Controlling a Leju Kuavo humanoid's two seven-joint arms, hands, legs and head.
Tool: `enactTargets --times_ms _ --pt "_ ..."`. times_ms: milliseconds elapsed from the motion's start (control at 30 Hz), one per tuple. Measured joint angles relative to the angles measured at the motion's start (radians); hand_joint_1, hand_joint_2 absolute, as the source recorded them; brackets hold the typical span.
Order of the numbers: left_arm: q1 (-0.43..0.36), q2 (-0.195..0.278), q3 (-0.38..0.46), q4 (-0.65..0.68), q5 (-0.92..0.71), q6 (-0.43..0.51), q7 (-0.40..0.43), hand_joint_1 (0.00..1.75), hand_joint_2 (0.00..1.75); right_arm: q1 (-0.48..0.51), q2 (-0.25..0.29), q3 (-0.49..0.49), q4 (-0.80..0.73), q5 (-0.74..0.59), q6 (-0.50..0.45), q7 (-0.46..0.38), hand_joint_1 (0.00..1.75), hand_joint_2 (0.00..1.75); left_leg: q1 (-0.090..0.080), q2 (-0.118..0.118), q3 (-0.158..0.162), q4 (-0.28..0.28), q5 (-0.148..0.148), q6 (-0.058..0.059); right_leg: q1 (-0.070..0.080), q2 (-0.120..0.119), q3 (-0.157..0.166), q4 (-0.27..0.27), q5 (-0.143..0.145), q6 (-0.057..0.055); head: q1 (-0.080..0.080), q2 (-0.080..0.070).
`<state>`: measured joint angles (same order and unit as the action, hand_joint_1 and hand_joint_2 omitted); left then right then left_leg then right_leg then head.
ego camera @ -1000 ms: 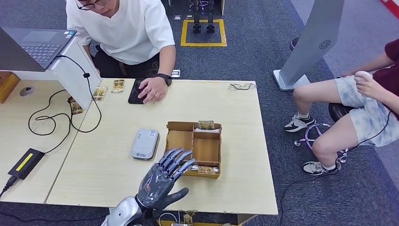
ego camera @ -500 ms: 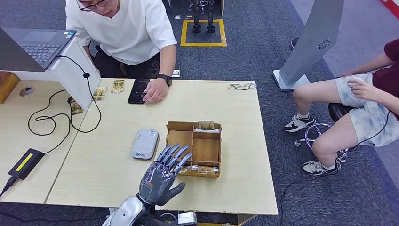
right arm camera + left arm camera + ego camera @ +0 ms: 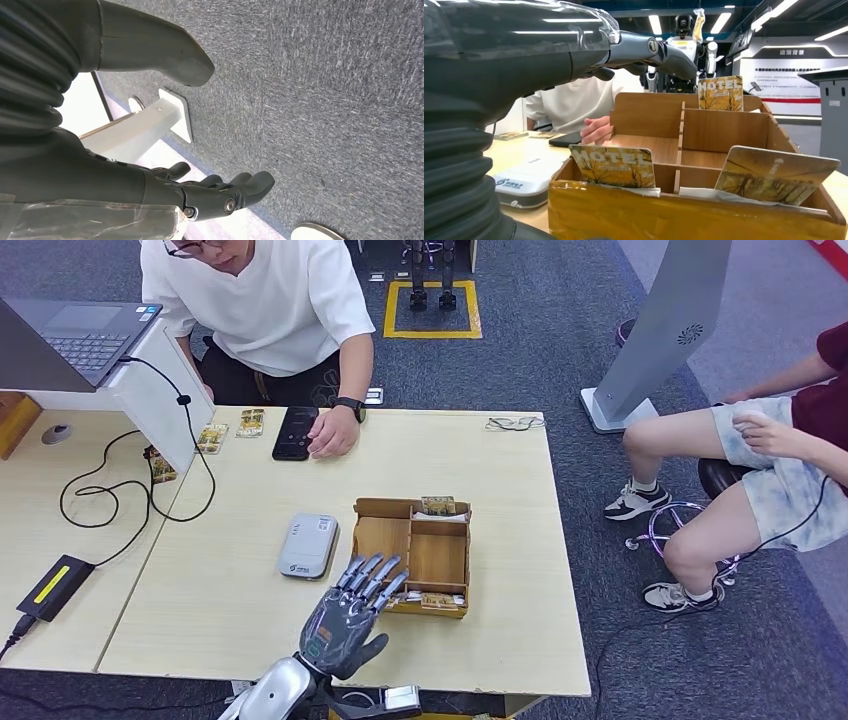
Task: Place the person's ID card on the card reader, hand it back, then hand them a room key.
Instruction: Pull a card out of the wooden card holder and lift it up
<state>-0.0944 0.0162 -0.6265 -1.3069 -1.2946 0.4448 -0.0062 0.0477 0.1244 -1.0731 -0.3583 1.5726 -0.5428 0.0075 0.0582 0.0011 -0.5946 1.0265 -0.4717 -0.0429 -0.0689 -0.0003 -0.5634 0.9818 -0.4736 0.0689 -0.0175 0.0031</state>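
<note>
Head view – left hand: the left hand (image 3: 350, 615) hovers over the table's near edge with its fingers spread and nothing in them, fingertips reaching the near left corner of the wooden box (image 3: 413, 556).
Head view – card reader: the white card reader (image 3: 308, 545) lies flat just beside the wooden box, on its left, and just beyond the left hand; its long axis runs away from the robot.
Head view – ID card: I cannot tell it for certain; the person's hand (image 3: 333, 433) rests by a dark flat thing (image 3: 295, 432) at the far edge, well beyond the box.
Head view – nearer arm: judging by this, the left arm is the one placed to reach.
Left wrist view – room keys: HOTEL cards (image 3: 613, 165) stand tilted in the box's near slots, right in front of the hand.
Right wrist view – right hand: the right hand (image 3: 200, 187) hangs over grey carpet, released, fingers loosely extended, holding nothing.
</note>
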Motion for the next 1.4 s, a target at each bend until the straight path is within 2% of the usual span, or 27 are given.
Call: enactTargets --times_ms 300,533,933,1400 --pt "-0.001 -0.002 0.0 0.015 -0.011 -0.033 0.052 0.0 1.75 0.001 0.007 -0.001 -0.009 0.0 0.0 0.008 0.0 1.75 0.0 0.0 0.0 0.0 0.0 0.0 0.0 0.0 0.0 0.0 0.0 0.0 0.0 0.0" --pt "-0.001 -0.005 0.0 0.018 -0.012 -0.039 0.06 0.0 1.75 0.005 0.013 -0.002 -0.019 0.0 0.001 0.01 0.0 1.75 0.0 0.0 0.0 0.0 0.0 0.0 0.0 0.0 0.0 0.0 0.0 0.0 0.0 0.0" --pt "0.01 -0.051 0.036 0.0 0.036 0.03 0.11 0.0 1.75 0.018 0.045 -0.027 -0.075 0.0 0.025 0.008 0.0 1.75 0.0 0.0 0.0 0.0 0.0 0.0 0.0 0.0 0.0 0.0 0.0 0.0 0.0 0.0" --pt "0.025 -0.068 0.082 -0.003 0.031 0.03 0.13 0.0 1.75 0.024 0.065 -0.036 -0.115 0.0 0.039 0.01 0.0 1.75 0.0 0.0 0.0 0.0 0.0 0.0 0.0 0.0 0.0 0.0 0.0 0.0 0.0 0.0"
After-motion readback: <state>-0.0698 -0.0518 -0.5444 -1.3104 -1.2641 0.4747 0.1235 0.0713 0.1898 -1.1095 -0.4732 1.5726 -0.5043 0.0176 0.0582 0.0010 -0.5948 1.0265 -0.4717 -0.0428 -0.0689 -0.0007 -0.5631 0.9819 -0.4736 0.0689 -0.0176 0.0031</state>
